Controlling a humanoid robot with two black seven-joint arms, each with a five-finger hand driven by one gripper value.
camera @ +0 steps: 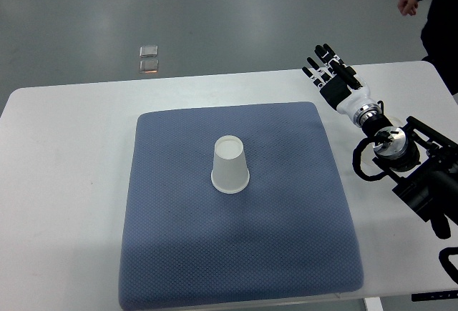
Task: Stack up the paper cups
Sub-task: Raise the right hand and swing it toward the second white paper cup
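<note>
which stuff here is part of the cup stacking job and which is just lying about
Part of the job:
- white paper cup, upside down on the blue mat
- right hand, fingers spread, empty

Just lying about:
- two small square objects on the floor
- person at the top right corner

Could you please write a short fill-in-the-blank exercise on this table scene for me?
1. The white paper cup stands ____ side up, its wide rim down.
2. It rests on a ____ padded cloth mat.
3. The right hand hovers with fingers ____, holding nothing.
4. The mat lies on a ____ table.

Missing words: bottom; blue; open; white
</note>
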